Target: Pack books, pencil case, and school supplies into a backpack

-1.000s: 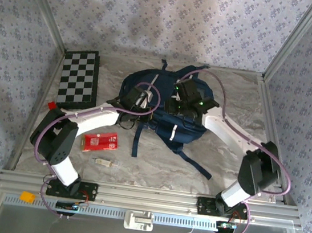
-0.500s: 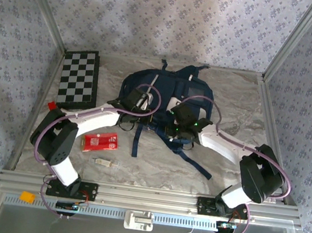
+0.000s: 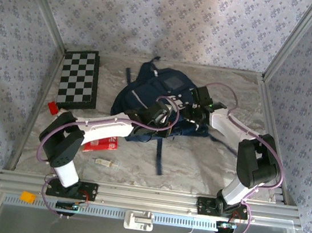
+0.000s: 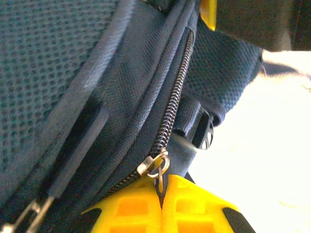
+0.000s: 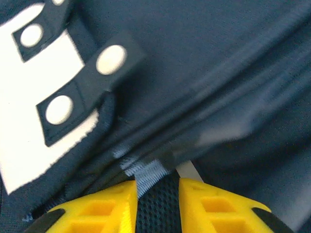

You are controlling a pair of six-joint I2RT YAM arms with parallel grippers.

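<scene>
left gripper (image 4: 162, 194) pinches the zipper pull (image 4: 156, 167) of the backpack (image 4: 73, 73), right gripper (image 5: 156, 187) is open over its fabric

My left arm (image 3: 103, 127), right arm (image 3: 224, 118): white shells, black joint housings, purple cables (image 3: 42, 139) alongside. Black bases (image 3: 71, 189), bottom of frame. Fingers (image 4: 131, 208) yellow, recessed pockets.

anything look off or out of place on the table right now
Nothing spilled or damaged. The backpack lies skewed, one strap trailing toward the near edge, and the pencil case sits partly under the left arm.
</scene>
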